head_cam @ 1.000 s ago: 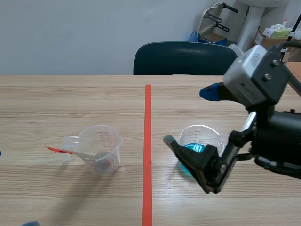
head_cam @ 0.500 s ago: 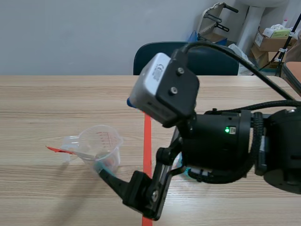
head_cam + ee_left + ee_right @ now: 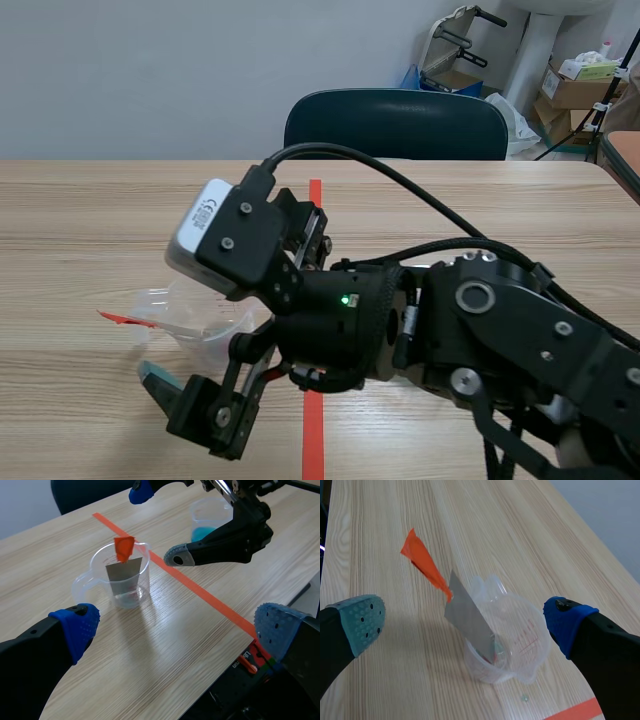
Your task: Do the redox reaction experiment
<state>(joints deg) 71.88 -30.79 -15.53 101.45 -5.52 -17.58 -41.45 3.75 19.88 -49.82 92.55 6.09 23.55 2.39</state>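
My right pincer (image 3: pixel 462 622) stands apart above the clear cup (image 3: pixel 520 647), where the metal strip (image 3: pixel 467 615) leans; my left pincer (image 3: pixel 180 627), also apart, sits near it. I judge the transfer to the blue-solution cup (image 3: pixel 205 525) beyond it not yet done.

A light wooden table (image 3: pixel 90 210) fills the near part of the room and lies under the left gripper (image 3: pixel 180 627). At its far edge, well ahead of the fingers (image 3: pixel 75 627), stands a dark teal chair (image 3: pixel 395 125). The wall (image 3: pixel 150 70) behind is plain pale grey (evenly lit). In the corner beside the chair are cardboard boxes (image 3: pixel 578 85) and a metal frame (image 3: pixel 455 40).
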